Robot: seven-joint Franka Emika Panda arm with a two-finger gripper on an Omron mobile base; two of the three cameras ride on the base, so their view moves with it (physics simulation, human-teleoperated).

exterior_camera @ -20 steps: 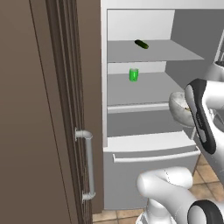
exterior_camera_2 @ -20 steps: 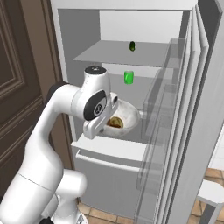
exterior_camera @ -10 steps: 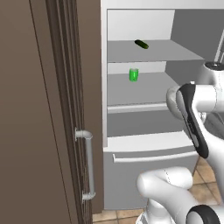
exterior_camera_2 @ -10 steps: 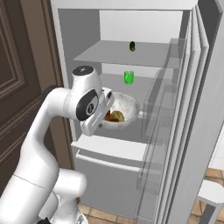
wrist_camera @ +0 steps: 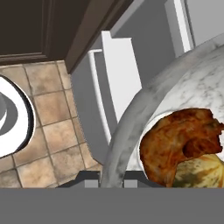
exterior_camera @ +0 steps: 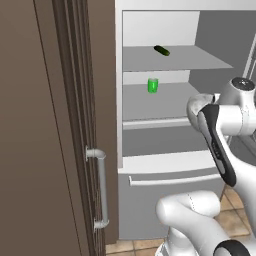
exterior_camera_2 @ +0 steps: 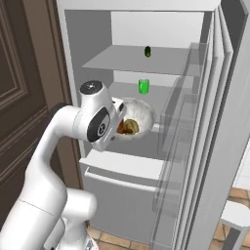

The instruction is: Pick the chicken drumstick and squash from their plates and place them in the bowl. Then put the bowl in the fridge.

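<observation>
My gripper (wrist_camera: pixel 111 178) is shut on the rim of the off-white marbled bowl (wrist_camera: pixel 144 100). Inside the bowl lie the reddish-brown chicken drumstick (wrist_camera: pixel 175 142) and, beneath it, the pale yellow-green squash (wrist_camera: pixel 202 169). In the right base view the bowl (exterior_camera_2: pixel 140 113) hangs tilted toward the camera in front of the fridge's (exterior_camera_2: pixel 141 61) middle shelf, with the drumstick (exterior_camera_2: pixel 128 127) showing inside and the gripper (exterior_camera_2: pixel 117 133) at its lower left rim. The left base view has the bowl (exterior_camera: pixel 196 106) at the open fridge (exterior_camera: pixel 165 107). The plates are out of view.
A green can (exterior_camera_2: pixel 143 86) stands at the back of the middle shelf, just behind the bowl. A small dark item (exterior_camera_2: pixel 148 51) lies on the top shelf. The fridge door (exterior_camera_2: pixel 215 127) stands open on the right. A brown cabinet with a silver handle (exterior_camera: pixel 101 187) flanks the left.
The arm has carried the bowl a little higher and further in toward the fridge's middle shelf. The grip on the bowl is unchanged.
</observation>
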